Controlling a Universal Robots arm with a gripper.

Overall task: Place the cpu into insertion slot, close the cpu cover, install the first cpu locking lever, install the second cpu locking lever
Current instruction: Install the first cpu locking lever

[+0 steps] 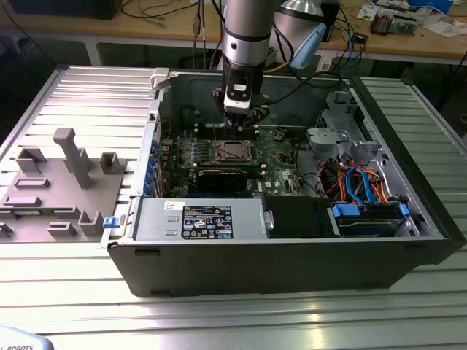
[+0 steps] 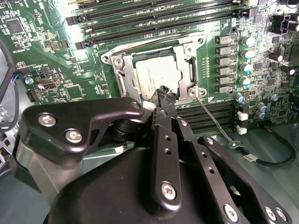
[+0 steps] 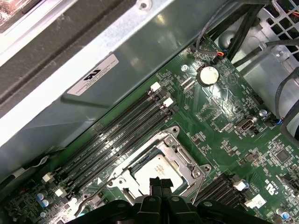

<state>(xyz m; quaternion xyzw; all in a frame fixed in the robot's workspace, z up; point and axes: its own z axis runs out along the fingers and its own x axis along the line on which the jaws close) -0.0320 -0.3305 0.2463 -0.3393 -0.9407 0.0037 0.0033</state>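
cpu (image 2: 156,74) lies flat in the insertion slot (image 1: 232,151), with the cpu cover (image 2: 122,74) seemingly down around it. gripper (image 2: 166,95) hovers at the socket's edge, fingertips pressed together, nothing visibly between them. a thin wire locking lever (image 2: 212,119) angles out beside the socket. i judge it stiff, springy and slick, best caught near its bent free end; the chip looks light and fragile. faint print marks the chip's top. a white label (image 3: 93,74) sits on the case wall (image 3: 154,51) and a dark sticker (image 1: 207,221) on the near power supply (image 1: 153,219); none is read out.
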